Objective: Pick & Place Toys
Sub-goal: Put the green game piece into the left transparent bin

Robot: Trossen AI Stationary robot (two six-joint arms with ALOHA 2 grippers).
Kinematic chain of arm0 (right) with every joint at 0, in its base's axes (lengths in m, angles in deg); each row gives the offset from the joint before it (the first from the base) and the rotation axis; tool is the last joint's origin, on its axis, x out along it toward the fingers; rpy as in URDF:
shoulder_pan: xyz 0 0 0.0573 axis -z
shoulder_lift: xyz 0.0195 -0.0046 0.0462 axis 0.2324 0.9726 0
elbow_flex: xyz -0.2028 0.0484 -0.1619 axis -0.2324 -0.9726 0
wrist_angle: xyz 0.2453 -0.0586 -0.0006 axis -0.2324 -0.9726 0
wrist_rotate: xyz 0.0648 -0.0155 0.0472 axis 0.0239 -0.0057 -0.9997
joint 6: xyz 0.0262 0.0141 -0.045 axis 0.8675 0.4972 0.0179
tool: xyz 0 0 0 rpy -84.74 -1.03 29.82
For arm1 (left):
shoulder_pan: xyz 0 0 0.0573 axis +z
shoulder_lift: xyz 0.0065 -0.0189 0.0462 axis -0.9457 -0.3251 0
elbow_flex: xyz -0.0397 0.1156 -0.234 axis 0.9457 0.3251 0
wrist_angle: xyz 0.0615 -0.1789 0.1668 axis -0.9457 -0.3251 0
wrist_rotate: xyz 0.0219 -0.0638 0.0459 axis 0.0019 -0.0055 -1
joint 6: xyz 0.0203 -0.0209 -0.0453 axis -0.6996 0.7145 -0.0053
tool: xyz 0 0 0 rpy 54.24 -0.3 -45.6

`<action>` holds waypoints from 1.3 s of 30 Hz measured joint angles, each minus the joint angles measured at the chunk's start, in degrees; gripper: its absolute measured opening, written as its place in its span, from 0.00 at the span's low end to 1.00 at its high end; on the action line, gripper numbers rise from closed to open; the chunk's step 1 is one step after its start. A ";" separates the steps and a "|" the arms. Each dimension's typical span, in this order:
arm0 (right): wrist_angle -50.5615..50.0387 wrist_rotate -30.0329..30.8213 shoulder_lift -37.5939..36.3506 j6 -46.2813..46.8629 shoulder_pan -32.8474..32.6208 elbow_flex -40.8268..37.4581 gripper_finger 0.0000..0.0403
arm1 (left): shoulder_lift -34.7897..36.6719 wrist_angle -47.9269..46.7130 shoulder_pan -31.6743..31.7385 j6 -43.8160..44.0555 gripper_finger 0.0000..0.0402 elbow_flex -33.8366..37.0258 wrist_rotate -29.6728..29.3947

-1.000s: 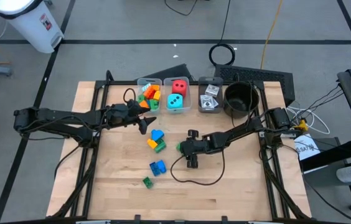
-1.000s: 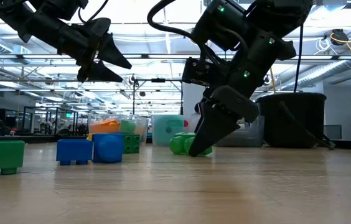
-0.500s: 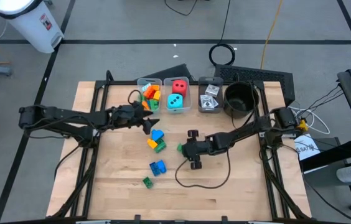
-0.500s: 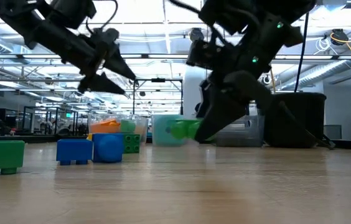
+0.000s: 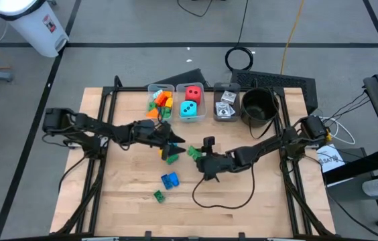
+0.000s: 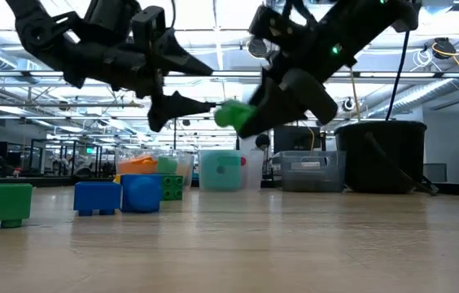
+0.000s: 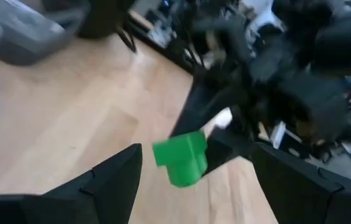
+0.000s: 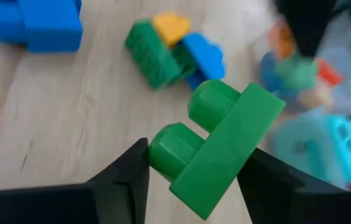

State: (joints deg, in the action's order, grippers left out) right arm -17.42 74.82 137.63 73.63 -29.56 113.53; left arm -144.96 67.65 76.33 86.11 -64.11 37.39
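A green brick (image 8: 216, 146) hangs above the table's middle, with my right gripper (image 5: 198, 156) shut on it. In the low view the green brick (image 6: 231, 115) is well above the wood. My left gripper (image 5: 177, 142) stands open just left of it, above a small heap of blue, yellow and green bricks (image 5: 169, 155) resting on the table. In the left wrist view the green brick (image 7: 182, 158) shows beyond my left gripper's spread fingers. A blue brick (image 5: 169, 179) and a small green brick (image 5: 158, 195) lie nearer the front edge. My right gripper pinches the green brick between its two fingers, one on a round stud and the other on the flat body. The fingers come slanting down from the table's right side. The brick is lifted clear of the table and tilted, its two round studs (image 8: 191, 124) pointing toward one of the fingers.
Along the far edge stand a clear bin of bricks (image 5: 161, 102), a bin with a red and a teal die (image 5: 190, 100), a bin of cards (image 5: 226, 104) and a round black pot (image 5: 259, 106). A cable loops on the wood near the front.
My right gripper has risen and rolled, lifting the green brick from the table until it hangs clear. My left gripper has come from beside the brick bin toward the table's right and near edge, sinking a little and tipping, to a place above the heap of bricks.
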 joint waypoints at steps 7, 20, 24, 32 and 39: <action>6.45 3.18 -0.05 -6.88 -1.80 0.02 0.43 | -7.57 -0.39 -1.84 -1.22 0.77 -5.80 1.86; 8.88 6.15 -0.05 -8.52 -1.79 0.04 0.43 | -14.79 -0.55 -2.76 -0.98 0.76 -12.49 9.25; 9.09 6.10 -0.07 -8.56 -1.79 0.07 0.43 | -14.79 -0.61 -2.67 0.41 0.64 -12.49 9.02; 9.84 6.79 -0.20 -7.14 -1.74 0.23 0.56 | -11.60 -3.77 1.32 -0.19 0.35 -12.49 13.46; 7.54 14.37 -1.50 -0.83 -3.47 0.04 0.61 | 1.64 -21.77 9.52 -9.87 0.35 -12.60 5.48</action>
State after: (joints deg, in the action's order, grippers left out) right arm -9.87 89.19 136.14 72.81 -33.03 113.57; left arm -143.32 45.89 85.85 76.24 -76.71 42.86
